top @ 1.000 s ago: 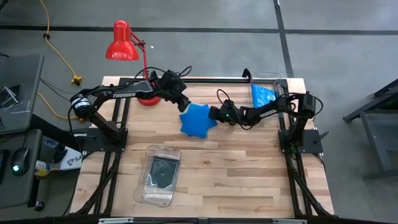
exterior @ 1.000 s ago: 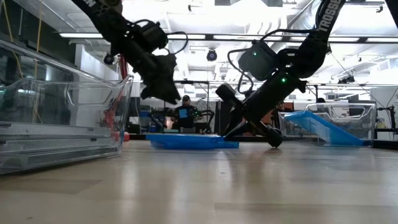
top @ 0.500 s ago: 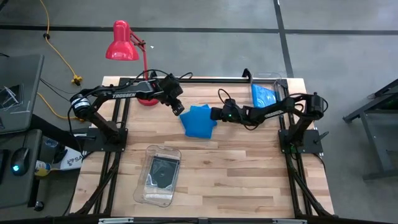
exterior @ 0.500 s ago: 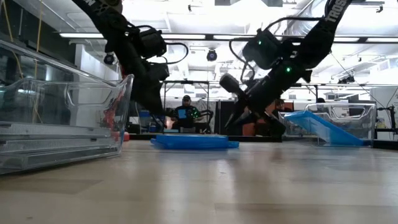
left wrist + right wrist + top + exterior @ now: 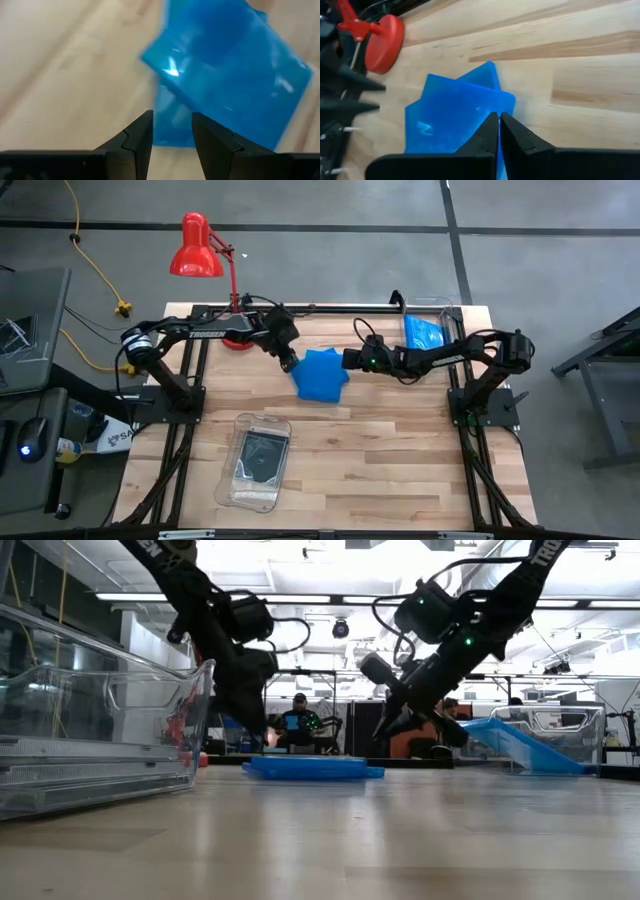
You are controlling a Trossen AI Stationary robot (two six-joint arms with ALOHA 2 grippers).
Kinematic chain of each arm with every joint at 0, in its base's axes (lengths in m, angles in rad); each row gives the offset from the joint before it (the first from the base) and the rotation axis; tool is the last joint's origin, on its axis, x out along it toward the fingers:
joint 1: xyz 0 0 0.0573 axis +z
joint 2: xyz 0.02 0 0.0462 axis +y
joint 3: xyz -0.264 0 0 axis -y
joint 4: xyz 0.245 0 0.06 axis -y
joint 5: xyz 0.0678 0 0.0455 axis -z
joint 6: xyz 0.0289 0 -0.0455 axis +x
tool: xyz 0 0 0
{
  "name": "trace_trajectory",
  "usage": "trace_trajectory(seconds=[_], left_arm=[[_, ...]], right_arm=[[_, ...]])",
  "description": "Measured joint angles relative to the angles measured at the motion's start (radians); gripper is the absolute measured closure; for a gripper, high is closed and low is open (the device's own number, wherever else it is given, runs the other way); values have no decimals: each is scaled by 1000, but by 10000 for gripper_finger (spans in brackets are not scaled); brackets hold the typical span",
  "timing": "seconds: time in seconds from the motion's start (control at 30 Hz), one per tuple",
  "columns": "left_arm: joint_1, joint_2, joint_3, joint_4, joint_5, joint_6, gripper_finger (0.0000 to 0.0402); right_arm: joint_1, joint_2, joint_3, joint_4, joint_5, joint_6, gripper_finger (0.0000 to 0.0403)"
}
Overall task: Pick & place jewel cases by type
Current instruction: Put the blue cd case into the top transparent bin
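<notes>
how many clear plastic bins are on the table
2. One clear bin sits at the table's near left holding a dark case; the other bin is at the far right corner with blue cases inside.

My left claw (image 5: 172, 131) hangs over the wooden worktop (image 5: 65, 65), fingers (image 5: 137, 135) parted by a narrow gap with nothing between them. Just beyond the tips lie the blue jewel cases (image 5: 235, 75), at least two, stacked askew with corners splayed. The lower case's edge sits just ahead of the gap.
</notes>
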Motion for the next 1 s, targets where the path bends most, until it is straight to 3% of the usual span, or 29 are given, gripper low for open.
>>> trace_trajectory(seconds=[0.27,0.73,1.0], left_arm=[[-64,97,0,57,61,-19,269],[-79,153,1,98,97,-42,269],[-79,153,0,102,101,-42,269]], right_arm=[[0,0,0,-8,15,-51,389],[-1,38,2,-27,-2,44,222],[-23,110,2,60,-24,74,186]])
